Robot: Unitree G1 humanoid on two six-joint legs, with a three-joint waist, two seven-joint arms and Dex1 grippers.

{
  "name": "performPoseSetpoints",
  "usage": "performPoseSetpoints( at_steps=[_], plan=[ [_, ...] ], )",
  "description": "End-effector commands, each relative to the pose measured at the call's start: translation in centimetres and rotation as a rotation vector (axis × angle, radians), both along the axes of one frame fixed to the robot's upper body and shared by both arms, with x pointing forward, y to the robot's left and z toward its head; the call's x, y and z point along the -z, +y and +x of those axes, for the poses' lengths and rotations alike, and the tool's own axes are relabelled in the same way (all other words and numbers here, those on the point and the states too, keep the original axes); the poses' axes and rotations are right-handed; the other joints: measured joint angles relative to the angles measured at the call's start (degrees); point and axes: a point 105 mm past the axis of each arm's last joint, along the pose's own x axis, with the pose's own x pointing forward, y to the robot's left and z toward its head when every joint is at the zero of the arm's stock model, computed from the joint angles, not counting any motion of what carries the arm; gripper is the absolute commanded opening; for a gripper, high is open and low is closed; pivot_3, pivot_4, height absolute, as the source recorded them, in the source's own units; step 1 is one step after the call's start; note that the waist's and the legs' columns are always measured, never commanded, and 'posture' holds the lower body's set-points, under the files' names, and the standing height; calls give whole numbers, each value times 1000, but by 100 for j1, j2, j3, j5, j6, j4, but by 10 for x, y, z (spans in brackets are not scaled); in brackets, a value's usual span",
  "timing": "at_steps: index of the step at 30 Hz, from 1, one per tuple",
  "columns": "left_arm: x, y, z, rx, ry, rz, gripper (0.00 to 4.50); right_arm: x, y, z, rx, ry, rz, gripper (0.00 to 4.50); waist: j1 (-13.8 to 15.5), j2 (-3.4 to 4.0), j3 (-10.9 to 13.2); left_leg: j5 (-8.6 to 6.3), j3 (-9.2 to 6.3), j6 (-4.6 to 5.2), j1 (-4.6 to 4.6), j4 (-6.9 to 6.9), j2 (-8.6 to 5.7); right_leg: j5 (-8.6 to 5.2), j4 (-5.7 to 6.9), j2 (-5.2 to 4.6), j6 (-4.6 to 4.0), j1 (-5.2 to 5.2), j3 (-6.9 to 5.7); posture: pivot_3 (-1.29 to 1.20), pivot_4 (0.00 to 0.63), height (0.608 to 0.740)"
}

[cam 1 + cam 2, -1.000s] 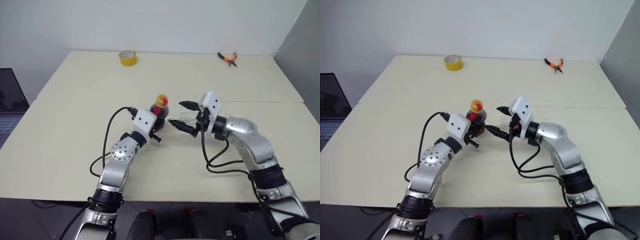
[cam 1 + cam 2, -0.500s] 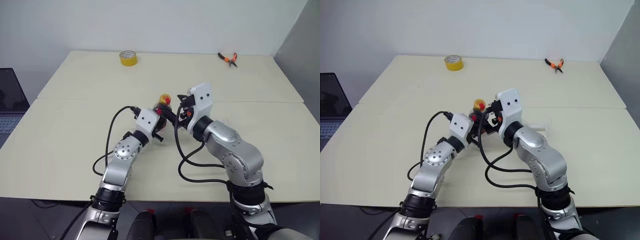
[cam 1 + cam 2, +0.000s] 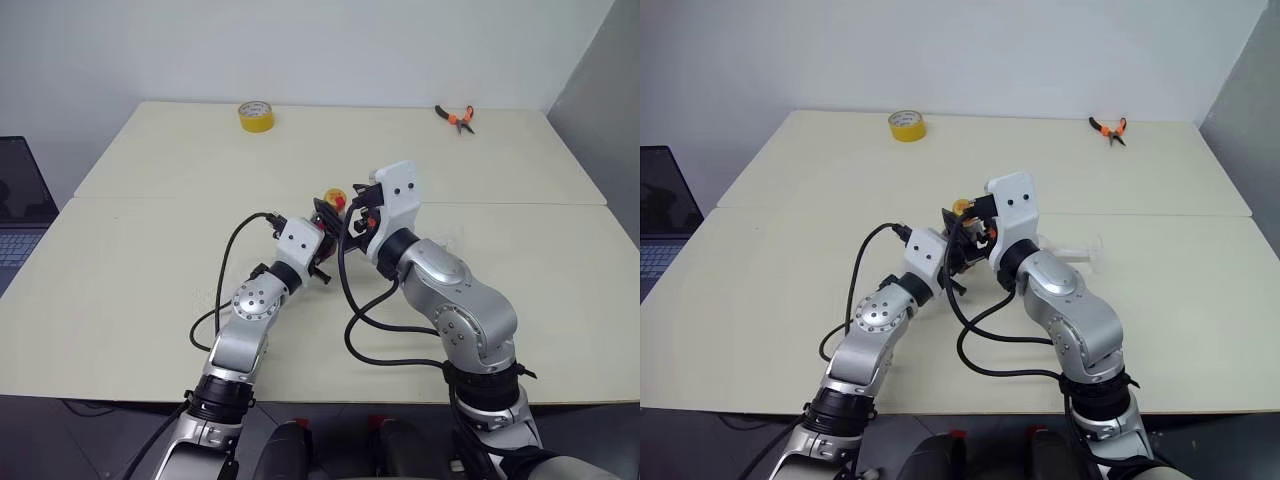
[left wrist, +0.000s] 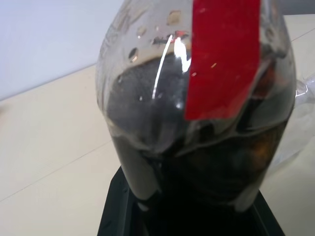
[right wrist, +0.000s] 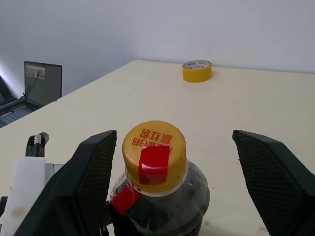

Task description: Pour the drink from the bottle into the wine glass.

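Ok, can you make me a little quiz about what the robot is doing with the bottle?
1. True or false: the yellow cap is off the bottle.
2. Which gripper is shut on the bottle: A left, B right?
3. What yellow thing lies far back on the table?

Key:
1. False, the cap is on.
2. A, the left gripper; the right gripper stands open around the cap.
3. The tape roll.

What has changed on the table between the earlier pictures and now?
The right gripper swung left from beside the bottle to straddle its yellow cap, fingers open, not touching. The wine glass it uncovered lies on its side. The left gripper kept hold of the bottle; tape roll and pliers stayed.
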Motion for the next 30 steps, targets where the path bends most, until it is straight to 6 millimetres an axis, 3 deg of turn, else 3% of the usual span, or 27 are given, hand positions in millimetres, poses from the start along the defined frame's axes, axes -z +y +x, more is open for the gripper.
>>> performPoseSetpoints(
  at_steps=[1,5,11,21,26,30],
  plan=[
    [-18,-2,-2,7,-80,-12,742,-19,-2,-9,-8,-74,46,2711,0,0,0,0,0,0,0,0,0,0,0,0,0,0,1,0,150,740],
    [-18,-1,-2,6,-78,-10,742,-22,-3,-13,-23,-88,55,1311,-1,0,0,0,0,0,0,0,0,0,-1,0,0,0,0,0,150,740],
    [-18,-1,-2,7,-77,-12,738,-20,-6,-12,-83,-107,46,1261,0,0,0,0,0,0,-1,-1,0,0,-1,1,0,0,0,0,150,740],
    [-17,1,-2,7,-72,-12,719,-15,-37,24,-312,-205,-79,1261,-23,-1,1,-1,0,3,1,-2,0,0,-6,5,0,2,-1,0,150,740],
    [-17,1,-2,7,-72,-15,718,-10,-38,47,-396,-189,-172,1261,-19,-2,4,-1,3,3,3,-1,3,0,-3,6,-1,1,-1,0,150,740],
    [-17,0,-3,9,-72,-17,717,-2,-35,46,-450,-173,-183,1261,-5,-2,4,-1,4,2,-5,0,3,1,-15,2,-1,1,1,0,150,740]
  ],
)
